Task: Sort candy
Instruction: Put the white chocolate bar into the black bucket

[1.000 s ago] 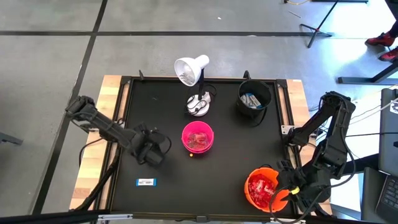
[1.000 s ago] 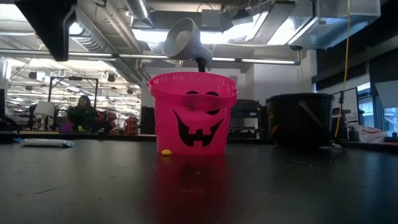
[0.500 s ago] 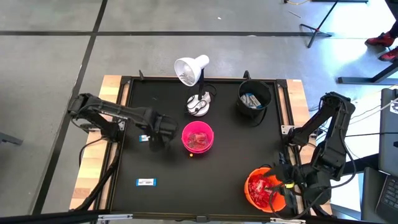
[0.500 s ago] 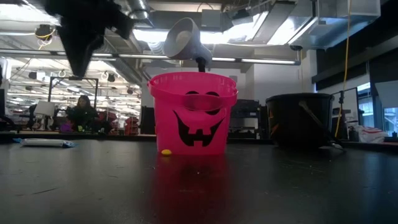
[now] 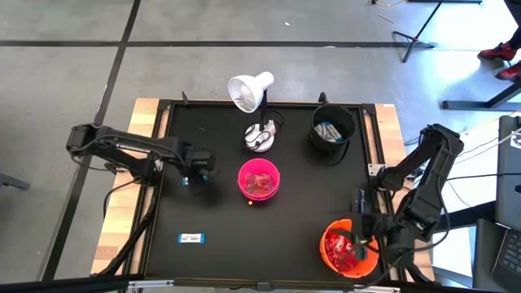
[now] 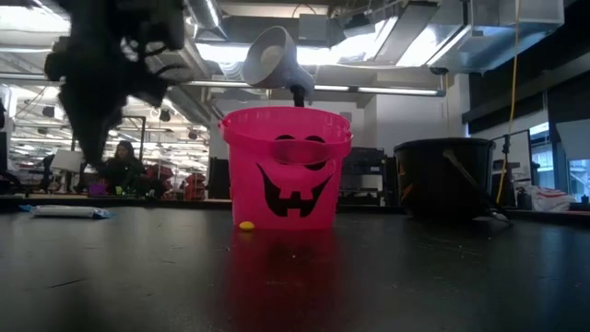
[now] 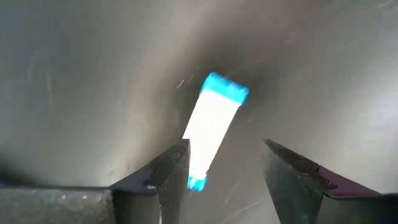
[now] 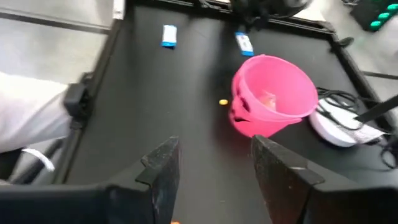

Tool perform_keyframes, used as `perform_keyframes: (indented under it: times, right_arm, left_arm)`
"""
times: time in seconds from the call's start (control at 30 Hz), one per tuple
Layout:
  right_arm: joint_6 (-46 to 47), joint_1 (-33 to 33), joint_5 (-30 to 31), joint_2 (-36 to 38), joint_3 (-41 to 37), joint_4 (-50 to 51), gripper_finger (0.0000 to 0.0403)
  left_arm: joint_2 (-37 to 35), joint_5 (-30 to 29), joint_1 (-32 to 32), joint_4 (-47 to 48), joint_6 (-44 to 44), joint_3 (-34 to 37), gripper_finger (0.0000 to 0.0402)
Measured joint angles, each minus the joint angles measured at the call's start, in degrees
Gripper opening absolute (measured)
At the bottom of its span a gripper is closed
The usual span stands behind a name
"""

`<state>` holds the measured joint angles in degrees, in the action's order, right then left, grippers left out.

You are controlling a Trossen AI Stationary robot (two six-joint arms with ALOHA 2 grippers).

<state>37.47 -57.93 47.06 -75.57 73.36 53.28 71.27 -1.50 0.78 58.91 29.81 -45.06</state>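
Since a second ago: my left arm has shifted a little on the pink bucket's 9 o'clock side and now hangs over a candy bar; my right arm has lifted a little over the orange bucket.
Left pincer (image 5: 189,174): released, fingers spread, nothing between them; it hovers above the black surface (image 5: 220,220), at 9 o'clock of the pink bucket (image 5: 259,179).
Target candy bar (image 7: 214,124): a slim white-and-blue bar lying flat on the surface just ahead of my left fingers (image 7: 171,171), in line with the gap between them.
Key relation: the bar's long axis runs away from the pincer, roughly along my line of reach, not across the gap. My left arm is far nearer to it than my right.
Second candy bar (image 5: 190,238): flat on the surface, at 7 o'clock of the pink bucket, well apart from both arms.
Sorted candy: red packets in the pink bucket and the orange bucket (image 5: 350,246); white-and-blue bars in the black bucket (image 5: 334,129).
Right pincer (image 5: 358,242): released and empty, poised over the orange bucket at the surface's 5 o'clock corner.
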Motion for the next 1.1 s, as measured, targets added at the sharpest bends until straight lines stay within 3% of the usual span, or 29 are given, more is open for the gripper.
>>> perform_keyframes:
  times: [0.13, 0.23, 0.5, 0.8, 1.1]
  right_arm:
    - [-2.08, 3.44, 2.49, -0.56, -0.02, -0.14, 0.0193]
    - [-1.92, 6.13, 2.85, -0.93, -0.02, -0.31, 0.0193]
    - [-1.79, 12.84, -1.29, -2.65, -0.01, -0.92, 0.0193]
    - [-1.78, 17.63, -8.98, -5.42, -0.02, -0.9, 0.0193]
    - [-1.93, 18.23, -11.68, -7.35, -0.02, -0.87, 0.0193]
  left_arm:
    - [-1.88, -0.74, 0.01, 0.61, 2.69, 5.41, 0.0189]
    - [-1.78, -4.84, 0.01, -0.28, 3.12, 8.98, 0.0188]
    - [-1.78, -3.96, 0.01, -8.5, 3.14, 15.82, 0.0188]
    - [-1.56, -0.21, -0.27, -12.5, 4.63, 16.27, 0.0188]
    - [-1.54, 2.36, -2.61, -13.32, 4.63, 14.57, 0.0188]
